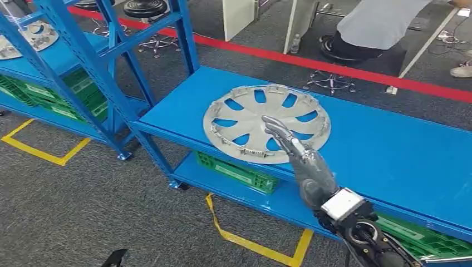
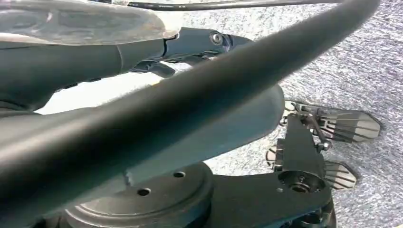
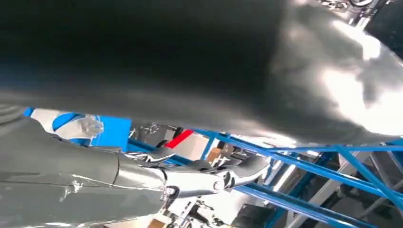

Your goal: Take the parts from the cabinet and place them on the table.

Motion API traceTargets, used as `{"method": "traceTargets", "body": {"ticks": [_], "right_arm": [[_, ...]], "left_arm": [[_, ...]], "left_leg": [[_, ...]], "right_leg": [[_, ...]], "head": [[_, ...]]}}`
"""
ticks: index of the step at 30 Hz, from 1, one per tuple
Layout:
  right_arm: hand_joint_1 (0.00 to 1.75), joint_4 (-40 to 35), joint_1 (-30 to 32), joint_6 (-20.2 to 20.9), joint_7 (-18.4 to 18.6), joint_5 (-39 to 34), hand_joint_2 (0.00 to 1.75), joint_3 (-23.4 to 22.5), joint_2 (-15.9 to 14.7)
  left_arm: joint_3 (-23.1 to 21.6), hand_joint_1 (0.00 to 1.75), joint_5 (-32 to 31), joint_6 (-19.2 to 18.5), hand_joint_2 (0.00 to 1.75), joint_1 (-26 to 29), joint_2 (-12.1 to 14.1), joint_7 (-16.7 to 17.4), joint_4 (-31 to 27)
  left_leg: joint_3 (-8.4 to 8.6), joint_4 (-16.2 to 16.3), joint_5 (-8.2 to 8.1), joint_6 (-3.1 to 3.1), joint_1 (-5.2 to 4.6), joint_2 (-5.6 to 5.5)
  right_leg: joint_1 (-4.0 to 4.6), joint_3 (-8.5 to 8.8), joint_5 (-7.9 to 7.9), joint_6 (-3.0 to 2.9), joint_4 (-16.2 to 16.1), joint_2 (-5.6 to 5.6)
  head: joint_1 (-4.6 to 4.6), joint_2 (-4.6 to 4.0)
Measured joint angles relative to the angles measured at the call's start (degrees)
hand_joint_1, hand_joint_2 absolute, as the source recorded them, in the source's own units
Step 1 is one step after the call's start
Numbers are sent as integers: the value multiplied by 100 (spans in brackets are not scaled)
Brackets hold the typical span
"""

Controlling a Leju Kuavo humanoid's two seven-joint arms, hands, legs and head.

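A silver hubcap point(image 1: 250, 111) lies flat on the blue cabinet shelf point(image 1: 389, 150) in the head view. My right hand point(image 1: 300, 158) reaches in from the lower right, its fingers point(image 1: 276, 129) stretched out over the hubcap's near side. Whether they touch it I cannot tell, and nothing is gripped. In the right wrist view the silvery fingers point(image 3: 204, 178) extend straight, with a piece of the hubcap point(image 3: 71, 126) beside them. My left hand point(image 2: 142, 52) hangs over grey carpet in the left wrist view, fingers extended and holding nothing.
Green crates point(image 1: 239, 172) sit on the lower shelf. A second blue rack point(image 1: 72, 67) at the left carries another hubcap point(image 1: 25, 39). Yellow tape point(image 1: 250, 245) marks the carpet. A seated person point(image 1: 378, 28) and stools are beyond the red floor line point(image 1: 334, 67).
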Motion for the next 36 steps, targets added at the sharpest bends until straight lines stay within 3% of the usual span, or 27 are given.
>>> {"method": "traceTargets", "body": {"ticks": [18,24,28,30,32,34,35,36], "right_arm": [[0,37,-1,-9,9,7,0,0,0],[0,55,-1,-9,7,7,0,2,0],[0,55,-3,-7,7,7,0,4,0],[0,52,-5,-7,7,7,0,4,0],[0,52,-14,-7,4,7,0,7,0],[0,55,12,-9,9,7,0,7,0],[0,55,27,-7,9,7,0,7,0],[0,59,34,-7,9,7,0,9,0]], "left_arm": [[-2,0,13,-2,0,-4,0,0,0],[-2,0,18,-2,0,-3,9,-9,0],[-2,0,17,-4,0,-3,24,-22,0],[-2,0,17,-9,0,-6,26,-22,0],[-2,0,18,-11,0,-3,24,-24,0],[-2,0,20,-13,0,-8,22,-24,2],[-2,0,20,-13,0,-2,24,-24,2],[-2,0,24,-15,0,10,22,-24,2]], "left_leg": [[0,0,0,0,0,0],[-1,14,-12,11,-24,0],[-11,14,-40,76,-62,-1],[76,-50,-78,169,-22,-29],[173,-89,-88,204,-1,-21],[210,-87,-117,215,-1,-25],[229,-83,-138,201,0,-30],[260,-82,-163,180,7,-40]], "right_leg": [[-1,1,0,0,0,0],[-44,3,1,10,-3,-1],[-82,39,19,73,-10,-3],[-77,27,36,136,139,0],[-92,-222,-236,146,608,44],[-100,-715,-635,186,1528,56],[-100,-919,-732,209,1862,56],[-107,-1021,-715,210,1975,55]], "head": [[0,0],[-7,0],[-13,0],[-24,0],[15,0],[92,0],[103,0],[116,0]]}}
